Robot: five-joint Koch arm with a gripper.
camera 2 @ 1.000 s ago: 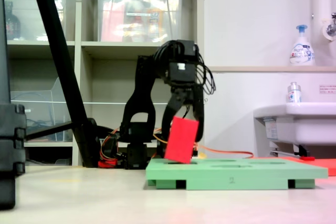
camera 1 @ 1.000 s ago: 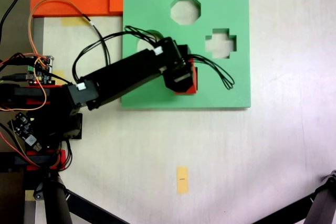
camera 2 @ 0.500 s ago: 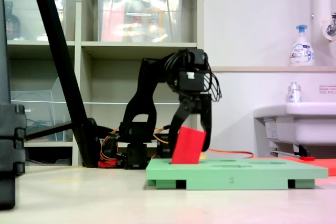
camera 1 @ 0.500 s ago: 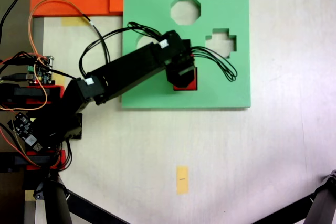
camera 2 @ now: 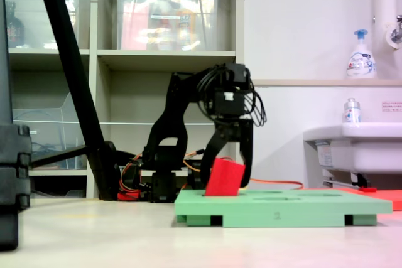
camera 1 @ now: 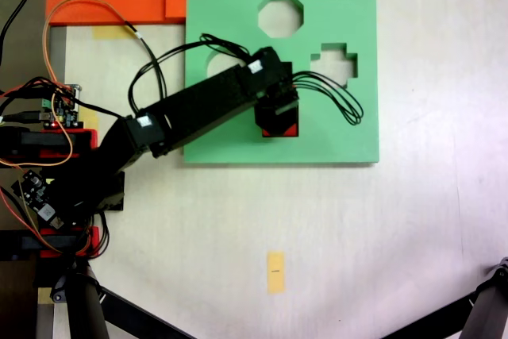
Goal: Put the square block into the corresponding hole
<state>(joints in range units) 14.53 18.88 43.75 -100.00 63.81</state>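
Since 1.0 s ago: square block point(camera 2: 224, 178) has dropped from above the board to part-sunk in the corresponding hole point(camera 1: 280, 129); arm stretched further over the green foam board point(camera 1: 349, 125).

Item 1, square block: red, tilted, top leaning toward the second exterior view's right, lower part below board surface, upper part proud. In first exterior view only a red sliver shows under the wrist.

Item 2, end effector point(camera 2: 230, 155): closed on square block, fingers straddling it from above; block sits directly beneath, btwn the fingers.

Step in hand (judgement): seat block. Level the tilt first, align edges w/ cutout, press straight down, release only when flush. Risk: corner jams on foam edge if pushed while canted.
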